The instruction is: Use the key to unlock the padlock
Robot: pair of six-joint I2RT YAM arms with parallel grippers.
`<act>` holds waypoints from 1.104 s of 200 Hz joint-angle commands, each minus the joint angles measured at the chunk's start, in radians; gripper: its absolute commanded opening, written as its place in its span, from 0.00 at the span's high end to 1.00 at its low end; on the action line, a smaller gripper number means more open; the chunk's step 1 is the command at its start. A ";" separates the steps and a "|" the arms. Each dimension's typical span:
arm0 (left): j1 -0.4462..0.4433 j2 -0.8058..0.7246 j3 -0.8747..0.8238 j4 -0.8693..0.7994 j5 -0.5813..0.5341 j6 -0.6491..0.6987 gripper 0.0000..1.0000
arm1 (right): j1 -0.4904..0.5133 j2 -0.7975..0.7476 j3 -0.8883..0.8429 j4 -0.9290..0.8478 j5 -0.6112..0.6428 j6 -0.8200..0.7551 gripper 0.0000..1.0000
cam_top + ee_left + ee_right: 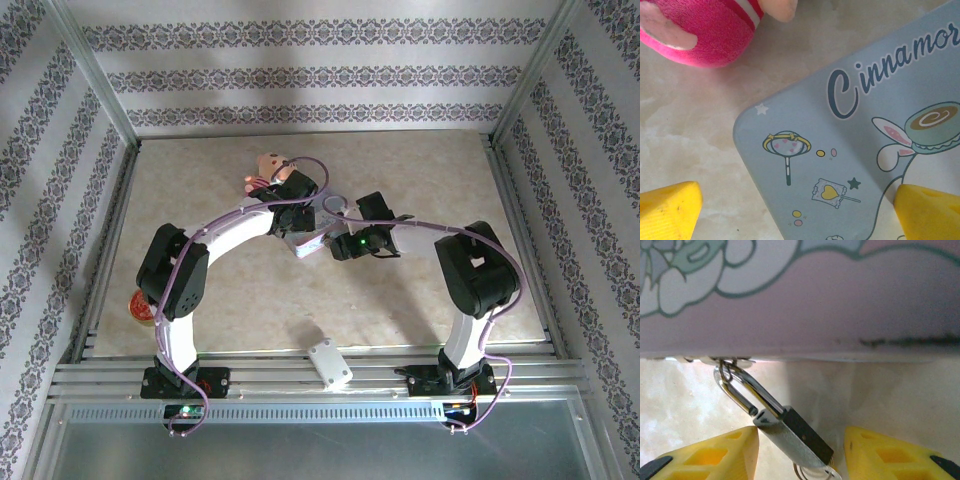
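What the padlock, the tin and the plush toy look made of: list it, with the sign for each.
Padlock: metal, it seems; dark smooth body with glints, bright polished shackle. Tin: probably painted sheet metal; flat, smooth, matte pale-blue printed surface with a rounded corner, though plastic can't be excluded. Plush toy: soft pink fabric, fuzzy nap.

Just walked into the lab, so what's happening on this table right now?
Two robot arms are working on a light-blue cartoon tin. The left gripper hovers wide open over a tin corner, near a pink plush toy. The right gripper straddles the small padlock hanging from the tin's hasp, which looks unlocked, without clamping it.
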 commanded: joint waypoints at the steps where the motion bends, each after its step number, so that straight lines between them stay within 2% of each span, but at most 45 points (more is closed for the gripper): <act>1: 0.023 0.019 -0.024 -0.050 -0.005 -0.012 0.01 | 0.008 0.029 0.029 0.015 -0.035 -0.021 0.52; 62: 0.023 0.021 -0.031 -0.042 0.005 -0.025 0.01 | 0.012 0.025 0.028 0.021 -0.053 -0.018 0.59; 167: 0.025 0.026 -0.046 -0.049 -0.004 -0.051 0.01 | 0.020 -0.039 -0.028 0.045 -0.048 0.020 0.79; 221: 0.026 0.032 -0.044 -0.047 -0.003 -0.063 0.01 | 0.022 -0.066 -0.065 0.093 -0.064 0.076 0.83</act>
